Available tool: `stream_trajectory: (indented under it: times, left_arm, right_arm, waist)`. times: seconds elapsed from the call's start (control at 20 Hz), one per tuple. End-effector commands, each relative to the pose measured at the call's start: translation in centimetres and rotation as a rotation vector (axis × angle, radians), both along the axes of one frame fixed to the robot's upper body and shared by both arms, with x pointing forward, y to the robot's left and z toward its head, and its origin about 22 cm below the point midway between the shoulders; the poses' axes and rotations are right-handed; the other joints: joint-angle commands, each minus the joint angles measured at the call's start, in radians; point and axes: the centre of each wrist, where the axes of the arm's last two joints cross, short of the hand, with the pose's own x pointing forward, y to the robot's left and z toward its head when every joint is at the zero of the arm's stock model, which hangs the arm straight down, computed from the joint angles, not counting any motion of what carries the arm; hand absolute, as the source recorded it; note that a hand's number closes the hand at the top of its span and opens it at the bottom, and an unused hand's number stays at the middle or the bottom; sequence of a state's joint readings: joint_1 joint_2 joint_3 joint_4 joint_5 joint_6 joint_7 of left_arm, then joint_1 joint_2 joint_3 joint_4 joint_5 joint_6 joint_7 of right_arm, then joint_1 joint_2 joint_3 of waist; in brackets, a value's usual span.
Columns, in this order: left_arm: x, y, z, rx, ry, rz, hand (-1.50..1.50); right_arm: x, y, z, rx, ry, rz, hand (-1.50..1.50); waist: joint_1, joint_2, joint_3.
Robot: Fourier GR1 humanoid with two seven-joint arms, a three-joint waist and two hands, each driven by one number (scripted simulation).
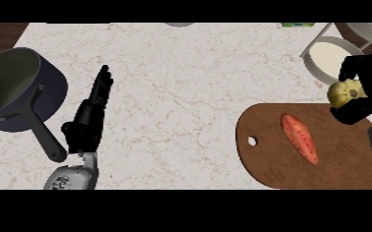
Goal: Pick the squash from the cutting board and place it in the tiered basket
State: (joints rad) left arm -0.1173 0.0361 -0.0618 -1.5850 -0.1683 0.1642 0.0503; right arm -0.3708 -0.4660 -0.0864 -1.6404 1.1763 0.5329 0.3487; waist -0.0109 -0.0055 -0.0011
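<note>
A pale yellow squash [344,92] is held at the right edge of the head view, above the far right of the brown cutting board [269,147]. My right hand [356,109] curls round it, black fingers above and below it. The tiered basket [320,54] with its white round tray stands just behind, at the upper right. My left hand [93,109] rests open at the left, fingers straight and pointing away from me.
An orange-red sweet potato [299,137] lies on the cutting board. A dark blue saucepan [25,91] with a grey handle sits at the left edge, close to my left hand. A green item [298,24] shows at the counter's far edge.
</note>
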Motion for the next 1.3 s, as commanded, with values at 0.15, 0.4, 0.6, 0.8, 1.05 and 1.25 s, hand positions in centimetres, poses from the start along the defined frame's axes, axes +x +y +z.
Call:
stream_trajectory:
  times: [0.15, 0.4, 0.6, 0.8, 1.05, 1.25]
  left_arm:
    - [-0.3, -0.9, -0.3, -0.006, 0.011, 0.000, 0.00]
    - [0.3, -1.4, -1.4, 0.004, -0.006, -0.005, 0.00]
    - [0.8, -2.4, -0.2, -0.009, -0.014, -0.024, 0.00]
    - [0.8, -1.8, 0.7, -0.009, -0.002, -0.035, 0.00]
    - [-0.5, -1.5, -1.6, 0.001, 0.006, -0.028, 0.00]
    - [-0.4, -1.6, -0.7, -0.005, -0.015, -0.029, 0.00]
  right_arm:
    - [-3.1, -1.6, 10.2, 0.057, -0.165, -0.039, 1.50]
    - [-3.1, -2.6, 15.3, 0.108, -0.176, -0.076, 1.50]
    - [-0.5, -2.3, 16.1, 0.286, -0.239, -0.064, 1.50]
    - [0.2, -2.7, 18.7, 0.395, -0.253, -0.065, 1.50]
    - [3.5, -2.8, 16.9, 0.333, -0.289, -0.100, 1.50]
    - [5.5, -6.5, 17.1, 0.242, -0.298, -0.142, 1.50]
  waist:
    - [0.002, 0.001, 0.000]
    - [0.009, 0.004, 0.000]
    - [0.021, 0.007, 0.000]
    - [0.020, 0.005, 0.000]
    - [0.023, 0.007, 0.001]
    - [0.033, 0.011, 0.001]
